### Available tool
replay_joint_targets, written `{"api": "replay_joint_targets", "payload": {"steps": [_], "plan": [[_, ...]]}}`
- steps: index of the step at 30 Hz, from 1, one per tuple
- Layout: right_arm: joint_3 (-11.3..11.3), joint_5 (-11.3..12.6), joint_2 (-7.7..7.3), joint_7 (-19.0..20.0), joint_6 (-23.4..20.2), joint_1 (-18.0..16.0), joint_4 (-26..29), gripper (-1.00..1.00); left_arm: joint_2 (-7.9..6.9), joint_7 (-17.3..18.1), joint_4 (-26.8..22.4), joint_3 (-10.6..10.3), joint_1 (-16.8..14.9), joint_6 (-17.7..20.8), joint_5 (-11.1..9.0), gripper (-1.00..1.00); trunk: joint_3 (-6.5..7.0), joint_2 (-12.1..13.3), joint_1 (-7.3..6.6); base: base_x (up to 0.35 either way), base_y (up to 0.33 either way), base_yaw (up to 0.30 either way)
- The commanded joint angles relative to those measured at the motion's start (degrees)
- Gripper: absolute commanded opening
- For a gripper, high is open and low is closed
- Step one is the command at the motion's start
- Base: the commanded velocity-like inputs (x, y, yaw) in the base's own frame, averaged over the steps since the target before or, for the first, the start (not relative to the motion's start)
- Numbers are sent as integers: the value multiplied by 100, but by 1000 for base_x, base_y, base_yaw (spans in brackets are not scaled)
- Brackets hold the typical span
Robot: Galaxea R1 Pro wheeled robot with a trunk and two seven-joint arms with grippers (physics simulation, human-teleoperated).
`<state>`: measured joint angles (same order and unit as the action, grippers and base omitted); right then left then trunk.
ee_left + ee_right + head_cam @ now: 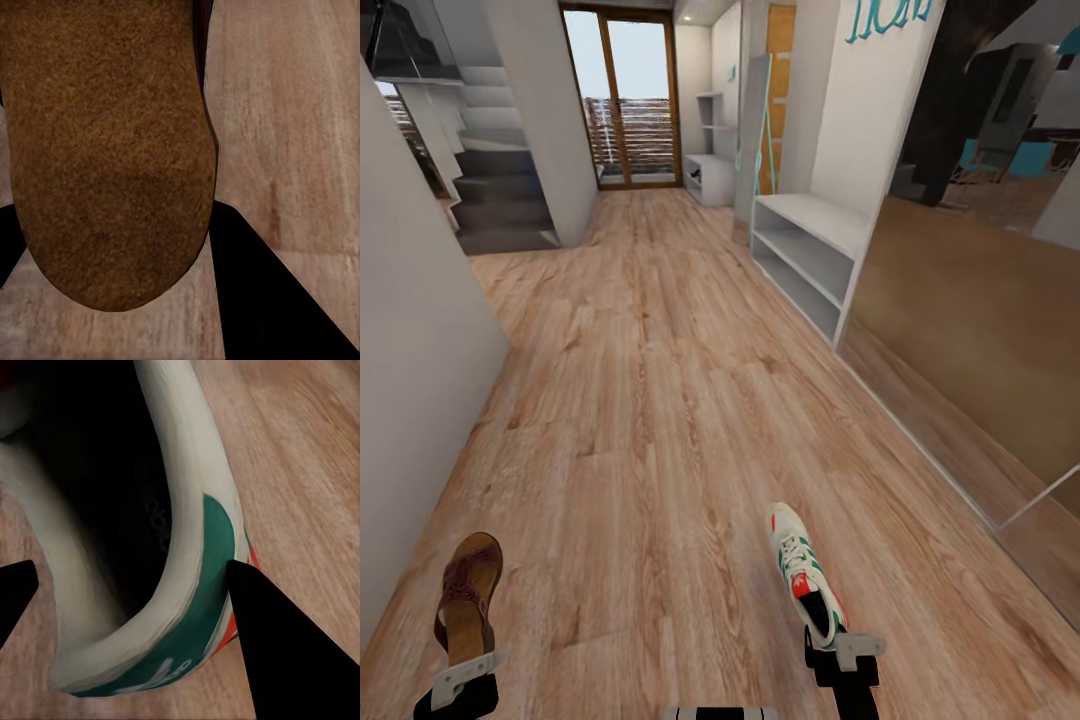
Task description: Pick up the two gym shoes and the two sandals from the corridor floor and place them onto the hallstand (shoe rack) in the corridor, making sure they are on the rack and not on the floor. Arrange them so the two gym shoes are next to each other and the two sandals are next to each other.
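Head view: I count one sandal [467, 592] in my left gripper [460, 683] and one gym shoe [806, 573] in my right gripper [843, 655], both above the corridor floor [660, 400]. One hallstand [806, 258] stands ahead along the right wall.

Left wrist view: fingers [277, 300] clamp the sandal's heel [112, 150].

Right wrist view: fingers [292, 652] clamp the shoe's heel rim [187, 607], revealing its dark interior.
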<state>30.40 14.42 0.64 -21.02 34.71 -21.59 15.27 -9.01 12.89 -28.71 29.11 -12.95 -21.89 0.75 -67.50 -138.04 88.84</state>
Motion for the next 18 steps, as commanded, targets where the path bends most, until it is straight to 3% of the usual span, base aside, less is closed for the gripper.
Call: {"api": "replay_joint_targets", "payload": {"steps": [1,4,18], "plan": [[53,52,-2,-42,18,-4,-3,-100,4,47,6,42,-6,-13,30,-100,23,40,-23,0,0,127],[52,52,-2,-42,18,-4,-6,-100,4,48,6,41,-6,-11,30,-100,100,160,-89,0,0,127],[53,52,-2,-42,18,-4,-7,-100,42,47,6,42,-6,-15,30,-100,218,160,-89,2,0,82]]}}
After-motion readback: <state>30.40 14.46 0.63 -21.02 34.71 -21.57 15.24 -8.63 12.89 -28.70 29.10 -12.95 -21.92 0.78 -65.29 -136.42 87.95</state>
